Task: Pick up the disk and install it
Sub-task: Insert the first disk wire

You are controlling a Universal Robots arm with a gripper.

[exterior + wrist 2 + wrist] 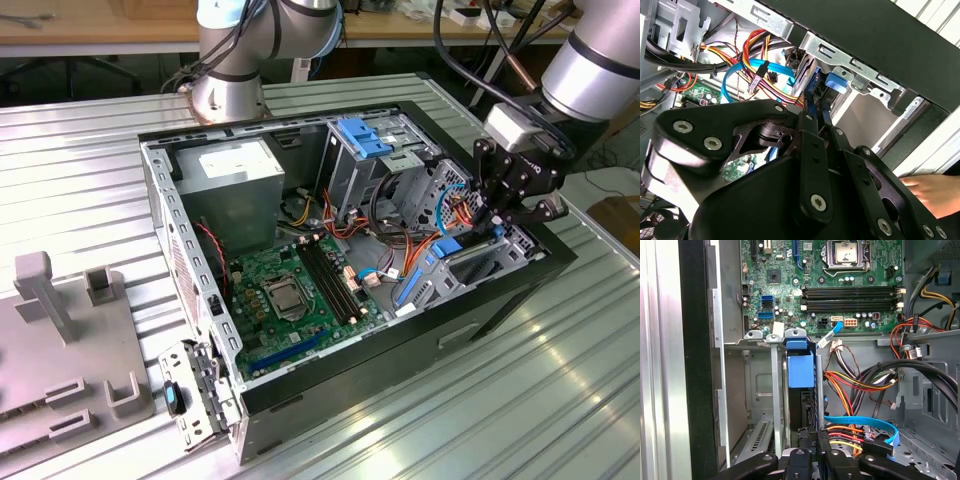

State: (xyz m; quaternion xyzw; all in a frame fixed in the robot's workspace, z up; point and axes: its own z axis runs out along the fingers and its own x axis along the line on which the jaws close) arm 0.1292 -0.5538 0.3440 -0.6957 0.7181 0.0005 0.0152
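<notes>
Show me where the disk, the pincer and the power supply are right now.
disk (800,367), first wrist view, on its blue frame tab.
pincer (497,213), exterior view, between its fingertips at the drive bay.
power supply (238,160), exterior view, on its white label.

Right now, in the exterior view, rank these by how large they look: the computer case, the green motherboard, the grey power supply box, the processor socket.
Largest to smallest:
1. computer case
2. green motherboard
3. grey power supply box, farther back, so somewhat unsure
4. processor socket
</notes>
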